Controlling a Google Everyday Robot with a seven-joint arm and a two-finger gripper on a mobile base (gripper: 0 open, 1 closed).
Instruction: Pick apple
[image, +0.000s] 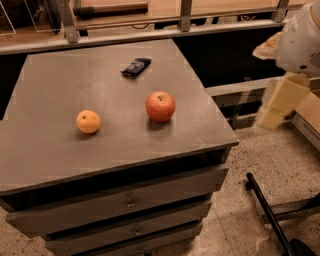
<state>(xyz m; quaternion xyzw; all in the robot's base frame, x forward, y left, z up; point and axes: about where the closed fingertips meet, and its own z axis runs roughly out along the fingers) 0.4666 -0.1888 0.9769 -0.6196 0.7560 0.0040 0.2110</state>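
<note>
The apple (160, 106) is round, red and glossy, with a yellowish patch at its stem dimple. It sits upright right of the middle of the grey cabinet top (60, 85). My gripper (279, 102) hangs at the right edge of the camera view, off the cabinet's right side, over the floor. It is well to the right of the apple, apart from it, and holds nothing that I can see. The white arm segment (300, 42) rises above it.
A smaller orange citrus fruit (88, 121) lies left of the apple. A dark flat packet (136, 66) lies at the back of the top. Drawers (125, 202) front the cabinet. A black bar (267, 215) lies on the speckled floor at right. A railing runs behind.
</note>
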